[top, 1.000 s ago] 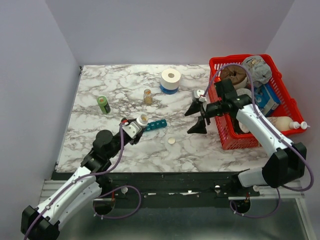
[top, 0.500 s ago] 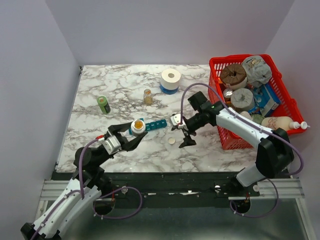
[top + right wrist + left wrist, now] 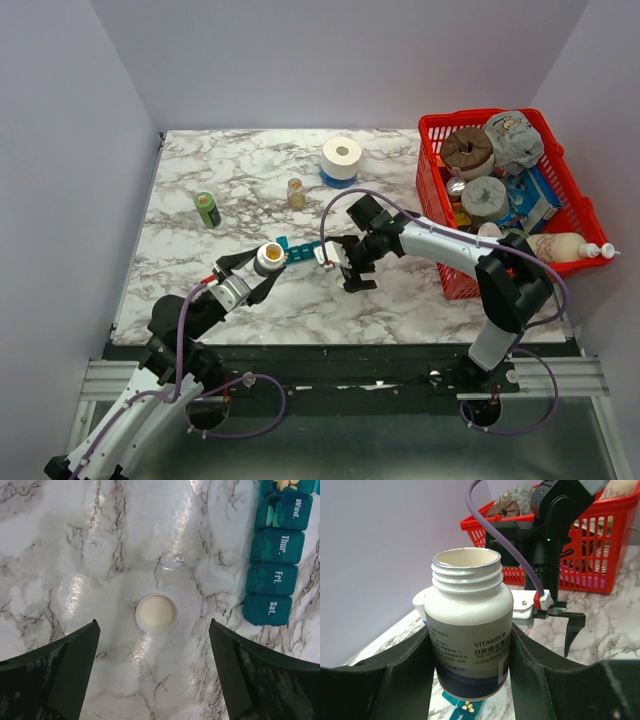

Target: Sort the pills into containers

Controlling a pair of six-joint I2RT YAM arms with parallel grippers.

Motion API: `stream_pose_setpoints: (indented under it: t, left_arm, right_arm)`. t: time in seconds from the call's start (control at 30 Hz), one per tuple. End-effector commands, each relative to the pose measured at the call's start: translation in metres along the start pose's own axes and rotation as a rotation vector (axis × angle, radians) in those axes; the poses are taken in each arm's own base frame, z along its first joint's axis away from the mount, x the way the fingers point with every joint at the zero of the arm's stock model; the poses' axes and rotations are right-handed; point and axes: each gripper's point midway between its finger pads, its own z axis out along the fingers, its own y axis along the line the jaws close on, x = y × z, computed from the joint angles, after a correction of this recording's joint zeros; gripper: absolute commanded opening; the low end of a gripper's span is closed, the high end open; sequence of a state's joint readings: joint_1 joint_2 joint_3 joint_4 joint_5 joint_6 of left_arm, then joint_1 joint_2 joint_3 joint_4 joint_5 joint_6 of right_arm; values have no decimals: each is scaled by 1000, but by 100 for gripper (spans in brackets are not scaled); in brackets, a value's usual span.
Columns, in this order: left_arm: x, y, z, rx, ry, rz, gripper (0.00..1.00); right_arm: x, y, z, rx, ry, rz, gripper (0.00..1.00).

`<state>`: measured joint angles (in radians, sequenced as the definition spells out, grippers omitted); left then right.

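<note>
Nearest the arm bases, the left gripper (image 3: 262,264) is clamped on a white bottle (image 3: 268,257), whose sides are pressed by both fingers (image 3: 405,672). The bottle is uncapped, "VITAMIN B" is printed on its label, and its open mouth is turned upward in the left wrist view. It is held off the marble table (image 3: 190,170), over the left end of the pill organizer (image 3: 307,250).

Just beyond, the teal pill organizer is laid flat on the marble as a row of small square compartments. In the right wrist view the lids marked Thur., Fri. and Sat. are seen shut, while the one marked Wed. is partly open. A few pale yellow pills (image 3: 283,484) are seen in an open compartment at the top edge of that view. The same kind of pills (image 3: 466,707) can be made out in an open compartment under the bottle.

To the right of the organizer, the right gripper (image 3: 340,268) is held with its fingers spread wide and nothing between them. It is poised above a round white cap (image 3: 156,613) lying on the table. The cap is not touched.

Farther back, a green canister (image 3: 207,209), a small amber jar (image 3: 296,192) and a white roll (image 3: 341,156) on a blue base are set well apart. A red basket (image 3: 432,126) filled with assorted items is placed at the far right. The table is enclosed by plain pale walls (image 3: 340,60).
</note>
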<state>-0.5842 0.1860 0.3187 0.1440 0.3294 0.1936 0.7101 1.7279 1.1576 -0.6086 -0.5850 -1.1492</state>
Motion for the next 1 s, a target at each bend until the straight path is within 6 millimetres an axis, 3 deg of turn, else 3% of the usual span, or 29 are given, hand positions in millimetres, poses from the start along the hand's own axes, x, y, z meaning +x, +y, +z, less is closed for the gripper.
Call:
stream_pose_setpoints:
  t: [0.0, 0.27, 0.43, 0.97]
  left_arm:
    - [-12, 17, -6, -84, -15, 56, 0]
    - [-11, 17, -6, -84, -13, 51, 0]
    - [-7, 15, -3, -68, 5, 42, 0]
    - [-10, 28, -10, -146, 3, 59, 0]
  right_arm:
    - [10, -9, 10, 30, 69, -46, 99]
    - [6, -6, 15, 15, 45, 12, 99]
    - [18, -7, 19, 24, 92, 16, 97]
    - [24, -6, 32, -6, 152, 20, 79]
